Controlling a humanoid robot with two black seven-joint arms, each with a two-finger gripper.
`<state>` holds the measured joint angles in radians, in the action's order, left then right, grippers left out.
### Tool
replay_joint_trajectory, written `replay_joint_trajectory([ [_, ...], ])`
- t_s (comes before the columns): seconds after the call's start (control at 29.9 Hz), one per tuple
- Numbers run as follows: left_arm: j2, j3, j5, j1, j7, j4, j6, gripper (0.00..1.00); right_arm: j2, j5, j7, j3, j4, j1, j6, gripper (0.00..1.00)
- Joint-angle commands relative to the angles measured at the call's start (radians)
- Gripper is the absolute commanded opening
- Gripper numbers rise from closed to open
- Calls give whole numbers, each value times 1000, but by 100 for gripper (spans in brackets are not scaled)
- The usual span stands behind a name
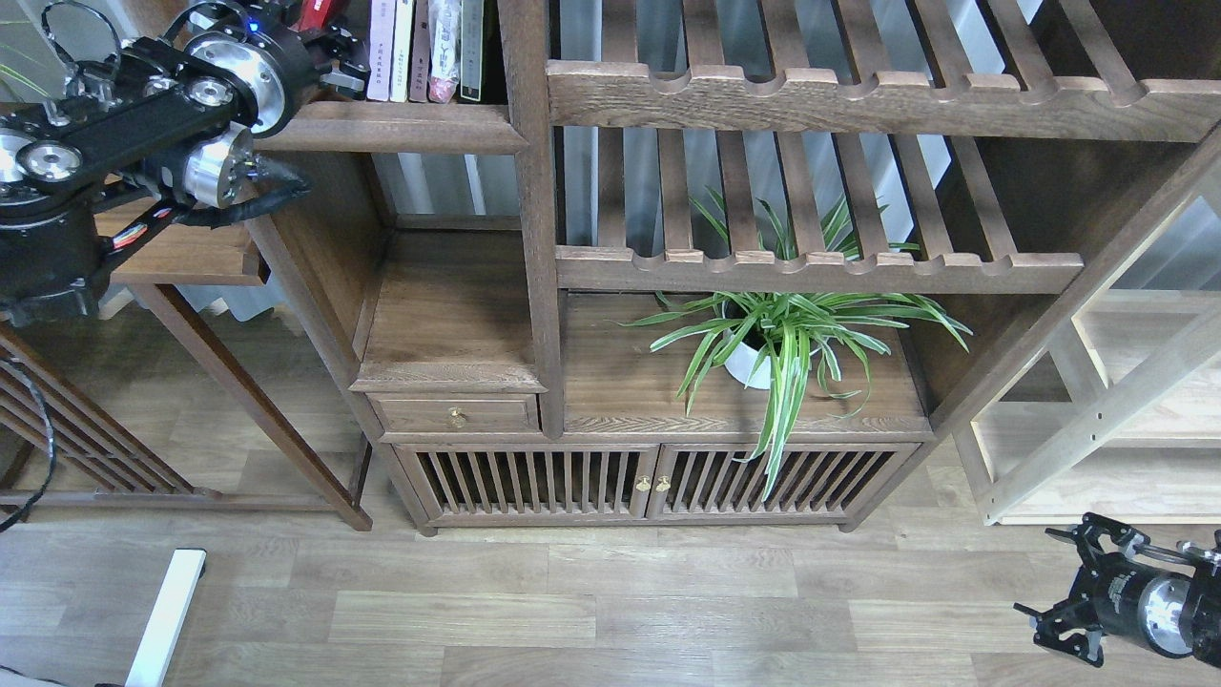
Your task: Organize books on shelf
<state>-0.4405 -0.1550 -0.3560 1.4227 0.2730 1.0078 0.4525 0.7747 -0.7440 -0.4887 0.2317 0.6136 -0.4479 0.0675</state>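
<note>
The shelf (pixel 401 126) holds a row of upright books (pixel 420 48) against its right post; spine lettering is too small to read; the left gripper (pixel 334 57) clamps a red book (pixel 315 13) beside them; the right gripper (pixel 1059 625) hangs low, fingers spread apart, holding nothing.

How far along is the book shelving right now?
Done: several books stand upright on the shelf, against its right post. In hand: the left gripper is at the shelf with a red book, not yet upright in the row. Left: seat it. The right gripper hangs low, holding nothing.
</note>
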Motion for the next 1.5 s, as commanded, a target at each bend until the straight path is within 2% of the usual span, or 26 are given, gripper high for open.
replay_joint_trajectory([
  [0.0,-13,0,0,1,6,21,6,43,0,0,0,0,0,0,0,99],
  [1.07,-242,31,66,25,26,339,6,44,-2,0,0,3,6,23,17,99],
  [1.27,-305,52,69,25,26,431,5,44,2,0,0,3,8,25,17,99],
  [1.47,-406,90,80,12,26,573,-18,45,6,0,0,1,6,38,17,99],
])
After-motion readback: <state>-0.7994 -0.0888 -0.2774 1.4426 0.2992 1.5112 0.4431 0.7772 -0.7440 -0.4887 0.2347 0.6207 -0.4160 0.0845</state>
